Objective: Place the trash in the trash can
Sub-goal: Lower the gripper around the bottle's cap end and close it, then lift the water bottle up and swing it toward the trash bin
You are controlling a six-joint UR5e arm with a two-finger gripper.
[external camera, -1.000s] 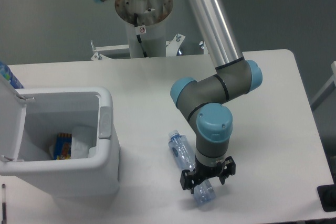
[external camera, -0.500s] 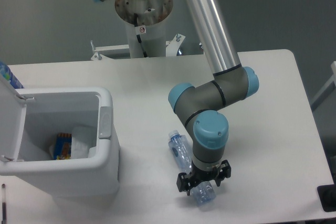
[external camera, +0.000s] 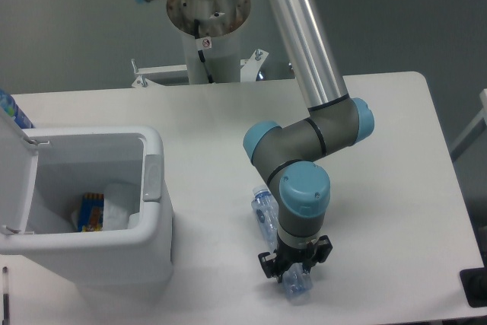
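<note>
Gripper (external camera: 295, 266) points straight down at the near part of the tabletop (external camera: 380, 150), its two black fingers (external camera: 268, 262) set on either side of the bottle (external camera: 268, 215). They look closed in against the plastic, though the wrist above hides the contact, so whether they truly grip it cannot be told. The bottle lies on its side, slantwise: one clear bluish end shows beyond the wrist toward the bin, the other pokes out below the fingers at the front edge (which end carries the cap is too blurred to say). The arm (external camera: 304, 51) comes down from the base at the back, bends at a grey elbow with blue caps, and drops to the wrist directly over the bottle.

Well to the left stands the bin (external camera: 156, 222), white, with rounded corners, a grey latch tab on the side facing the bottle, and its lid (external camera: 15, 173) swung up on the far left. Inside lie a crumpled white wrapper (external camera: 118, 207) and, just beside it, a blue-and-orange packet (external camera: 91, 212).
</note>
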